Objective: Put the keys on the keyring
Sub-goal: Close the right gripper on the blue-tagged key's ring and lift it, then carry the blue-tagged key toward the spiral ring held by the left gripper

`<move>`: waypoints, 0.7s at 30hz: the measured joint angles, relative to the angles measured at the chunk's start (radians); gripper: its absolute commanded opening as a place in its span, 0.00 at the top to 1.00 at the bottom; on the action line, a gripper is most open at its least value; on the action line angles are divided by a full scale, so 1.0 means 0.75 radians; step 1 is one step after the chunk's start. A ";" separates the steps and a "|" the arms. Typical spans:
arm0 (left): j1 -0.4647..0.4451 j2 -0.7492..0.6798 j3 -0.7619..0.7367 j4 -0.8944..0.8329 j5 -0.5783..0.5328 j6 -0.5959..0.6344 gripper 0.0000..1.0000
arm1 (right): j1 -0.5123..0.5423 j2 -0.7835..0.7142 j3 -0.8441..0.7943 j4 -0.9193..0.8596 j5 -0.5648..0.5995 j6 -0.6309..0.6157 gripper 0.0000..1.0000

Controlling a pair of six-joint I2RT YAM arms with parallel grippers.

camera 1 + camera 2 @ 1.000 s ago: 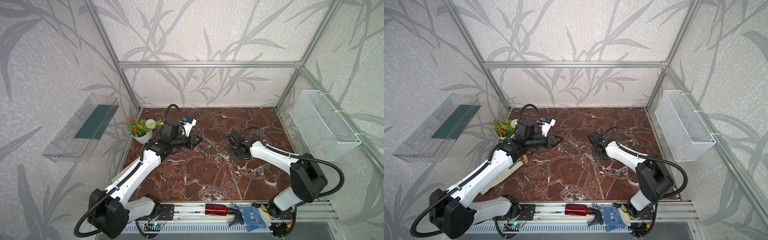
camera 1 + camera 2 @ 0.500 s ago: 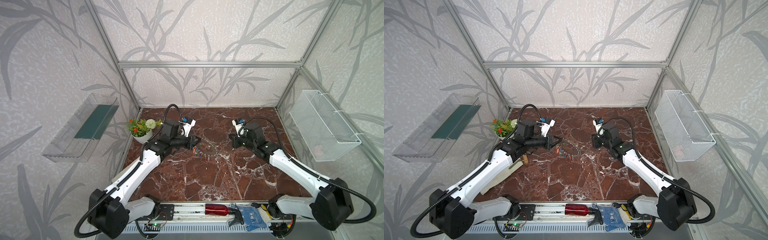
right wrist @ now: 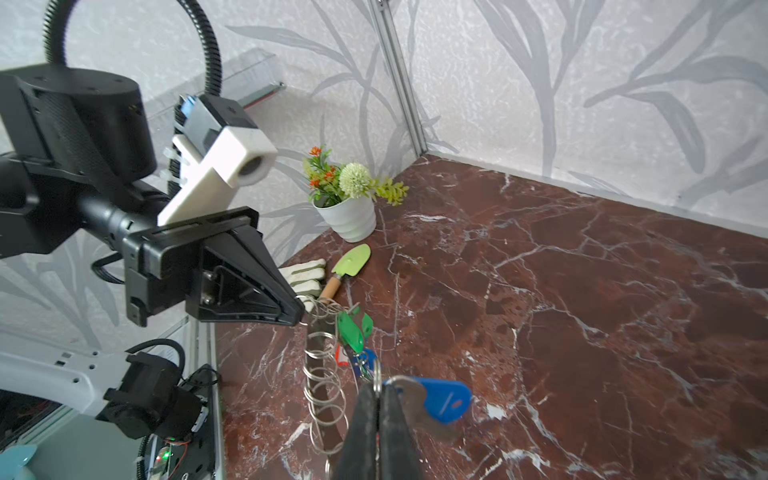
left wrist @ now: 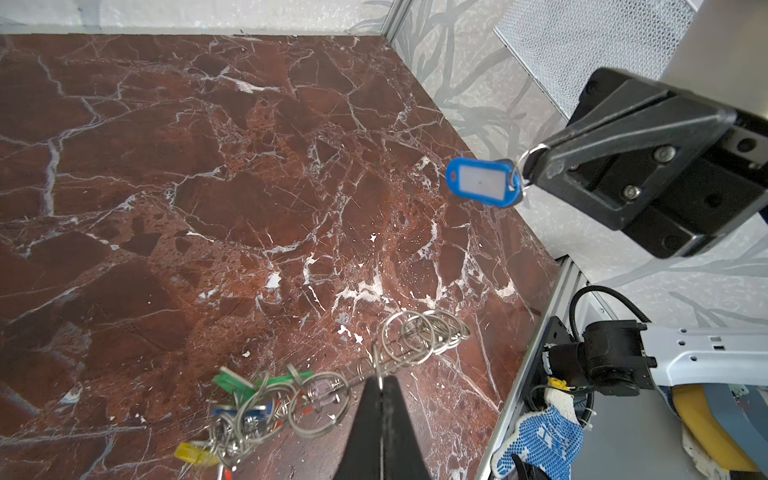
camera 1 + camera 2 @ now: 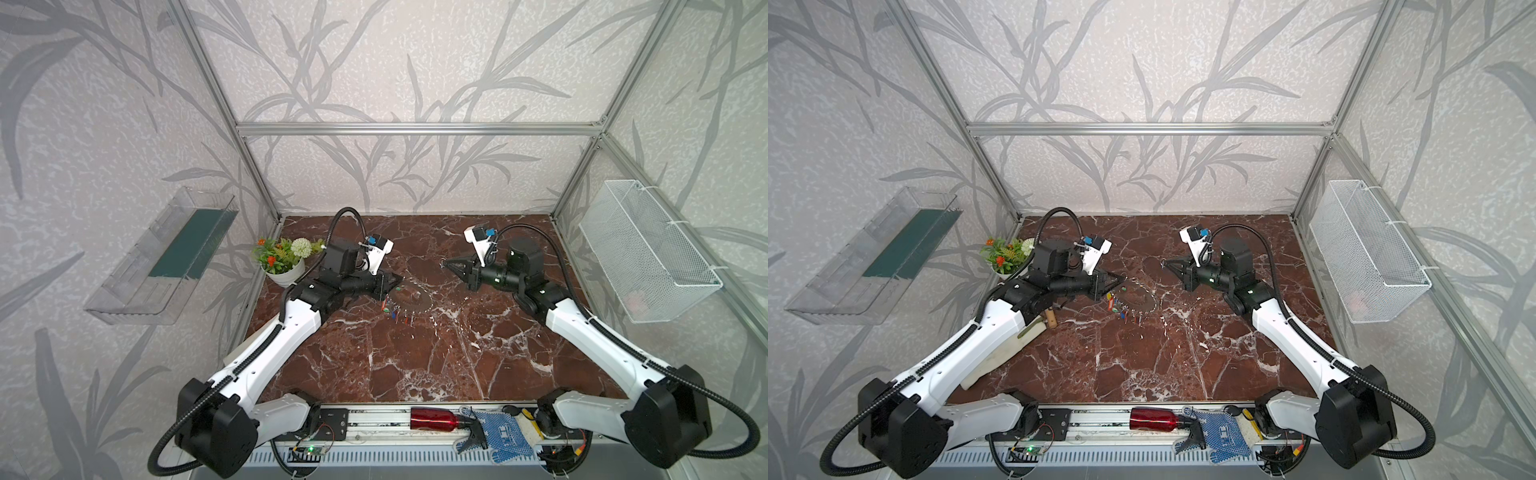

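The keyring (image 5: 411, 297) (image 5: 1145, 297) is a grey metal ring fringed with silver clips (image 4: 424, 334), low over the marble table's middle. My left gripper (image 5: 400, 277) (image 4: 380, 377) is shut on one clip at its rim (image 3: 319, 349). Several keys (image 5: 394, 312) (image 4: 253, 401) with green, blue, yellow and red tags hang from it in a bunch. A little apart, my right gripper (image 5: 444, 262) (image 3: 378, 386) points at the left gripper (image 3: 300, 311). It is shut on the small split ring of a key with a blue tag (image 3: 445, 400) (image 4: 482, 181), which dangles from its tips.
A potted plant (image 5: 282, 259) stands at the back left, with a green trowel (image 3: 351, 266) and a white work glove (image 3: 305, 274) beside it. A wire basket (image 5: 648, 253) hangs on the right wall and a clear shelf (image 5: 166, 257) on the left. A red bottle (image 5: 432, 417) lies on the front rail.
My right arm has risen from low over the table and turned its gripper to face the left one, carrying the blue-tagged key. The left arm has barely moved.
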 measured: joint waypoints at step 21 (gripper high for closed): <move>-0.103 -0.077 -0.008 0.087 -0.049 0.120 1.00 | 0.013 0.045 0.000 0.078 -0.186 0.097 1.00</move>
